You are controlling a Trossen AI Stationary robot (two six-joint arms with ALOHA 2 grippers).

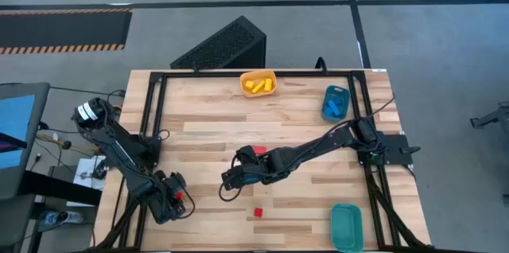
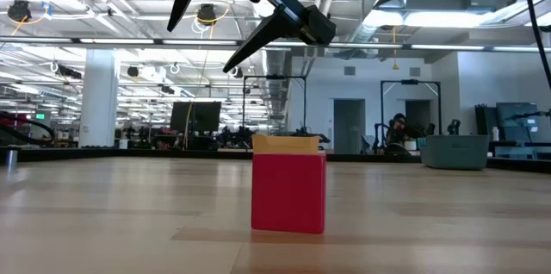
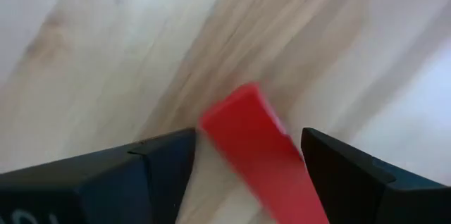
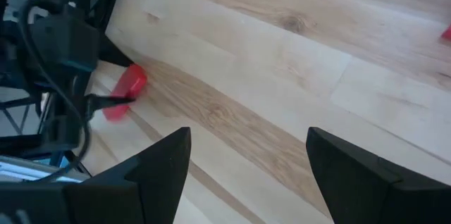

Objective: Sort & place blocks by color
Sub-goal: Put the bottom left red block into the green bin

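My left gripper (image 1: pixel 180 200) is at the table's near left, part open around a red bar (image 3: pixel 264 157), which also shows in the right wrist view (image 4: pixel 125 91). My right gripper (image 1: pixel 228 181) is open and empty above the table's middle (image 4: pixel 246 139); its spread fingers hang high in the low view (image 2: pixel 198 50). A red cube (image 1: pixel 258 212) stands on the table near the front edge (image 2: pixel 288 192). A red block (image 1: pixel 257 151) lies beside my right arm. Yellow blocks (image 1: pixel 258 86) lie in the orange tray (image 1: pixel 245 78), blue blocks (image 1: pixel 334 106) in the blue tray (image 1: pixel 328 92). My left gripper has the red bar between its two fingers (image 3: pixel 165 171). The bar lies slantwise in the gap, its free end (image 3: pixel 239 108) sticking out past the fingertips. Whether the bar is clear of the table I cannot tell.
A teal tray (image 1: pixel 347 227) stands at the near right corner. The orange tray is at the far edge, the blue tray at the far right. A black frame (image 1: pixel 155 102) runs round the table. Bare wood lies between the arms.
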